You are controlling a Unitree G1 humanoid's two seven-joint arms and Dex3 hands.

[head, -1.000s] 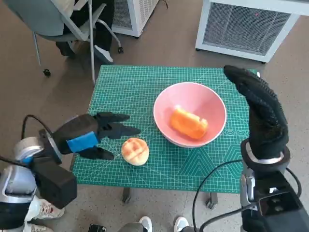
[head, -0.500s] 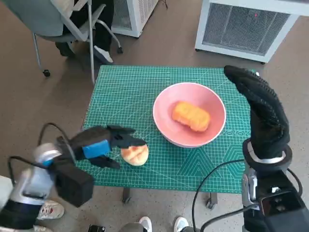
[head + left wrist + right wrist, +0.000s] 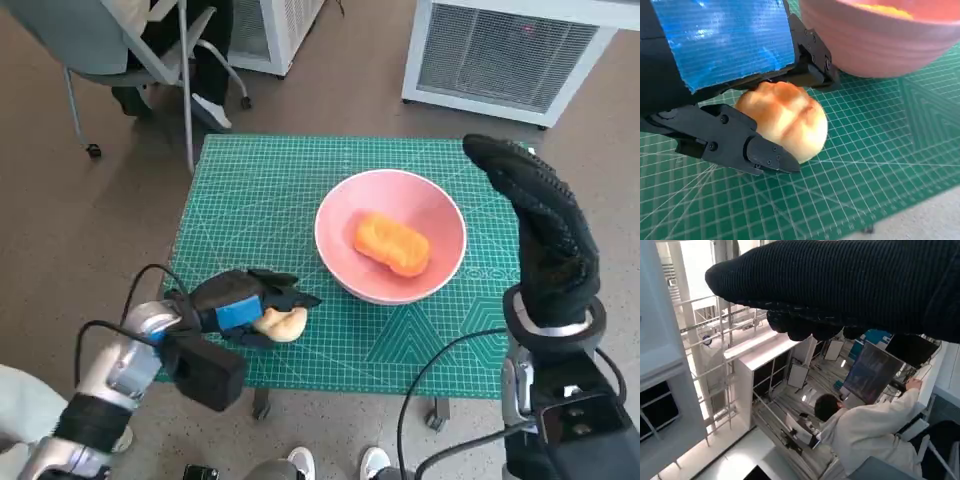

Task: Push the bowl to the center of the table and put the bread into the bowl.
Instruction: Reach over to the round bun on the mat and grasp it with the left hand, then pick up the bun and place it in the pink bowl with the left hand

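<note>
The left hand (image 3: 245, 305) lies low with its black fingers (image 3: 747, 145) curled around a round bun, while the gloved right hand (image 3: 535, 215) stands raised, holding nothing.

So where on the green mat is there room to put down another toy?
The far strip of the green mat, behind the pink bowl, is bare, and so is the left side beyond the left hand. The near right corner, in front of the bowl, is free too. It is crowded near the front left, where the left hand's fingers close around the round bun beside the bowl.
</note>
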